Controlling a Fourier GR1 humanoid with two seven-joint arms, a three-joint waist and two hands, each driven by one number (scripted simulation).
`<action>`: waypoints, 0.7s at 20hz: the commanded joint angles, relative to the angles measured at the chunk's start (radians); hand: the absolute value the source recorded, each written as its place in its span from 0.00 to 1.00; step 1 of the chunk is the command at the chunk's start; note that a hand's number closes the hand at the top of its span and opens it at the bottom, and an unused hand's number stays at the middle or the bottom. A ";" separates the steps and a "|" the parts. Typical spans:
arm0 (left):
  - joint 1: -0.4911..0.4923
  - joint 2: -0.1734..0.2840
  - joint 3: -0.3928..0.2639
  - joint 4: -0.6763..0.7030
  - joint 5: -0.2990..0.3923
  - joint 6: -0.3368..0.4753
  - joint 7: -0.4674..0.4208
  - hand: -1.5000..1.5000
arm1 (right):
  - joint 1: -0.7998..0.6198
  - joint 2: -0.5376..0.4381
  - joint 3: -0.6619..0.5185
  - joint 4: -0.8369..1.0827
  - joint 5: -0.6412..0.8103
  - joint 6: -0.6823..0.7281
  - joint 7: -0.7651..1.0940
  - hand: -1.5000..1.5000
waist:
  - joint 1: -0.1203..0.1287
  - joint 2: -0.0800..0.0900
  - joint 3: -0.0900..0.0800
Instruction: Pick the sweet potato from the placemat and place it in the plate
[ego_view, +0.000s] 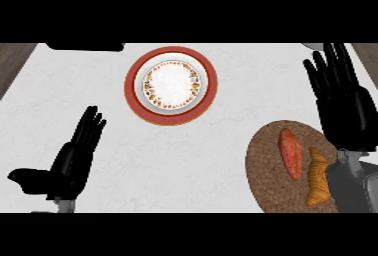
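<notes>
Nearest, at about five o'clock, the round woven placemat (275, 165) carries two things lying side by side: what looks like an orange, knobbly croissant by the mat's right edge, and just beside it on the left a smoother red-orange sweet potato. The right forearm crosses the mat's right side, and part of the croissant may be hidden under it.

At eight o'clock the left hand (74, 155) rests open, fingers straight and up, holding nothing.

Further out, at two o'clock, the right hand (341, 97) is also open, fingers straight and apart, and it sits beyond the mat rather than over the sweet potato.

Farthest, at about twelve o'clock, sits the red-rimmed plate (133, 85), well apart from the mat, with nothing on it.

The task looks to be at its opening step: nothing picked up. Next, the right hand would need to draw back toward five o'clock, settle over the sweet potato and curl round it without catching its neighbour.
</notes>
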 joint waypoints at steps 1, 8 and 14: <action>-0.056 0.022 0.045 0.032 -0.009 -0.021 0.003 0.50 | -0.011 0.038 0.113 0.038 0.060 0.052 -0.037 1.00 | -0.013 -0.007 0.022; -0.172 0.146 0.055 0.009 -0.091 -0.045 0.023 0.50 | -0.104 -0.306 0.357 0.136 0.503 0.214 0.018 1.00 | -0.012 -0.015 -0.006; -0.257 0.181 0.096 0.025 -0.081 -0.072 0.095 0.50 | 0.137 0.035 0.438 0.308 0.564 -0.106 -0.242 0.00 | -0.020 -0.003 0.025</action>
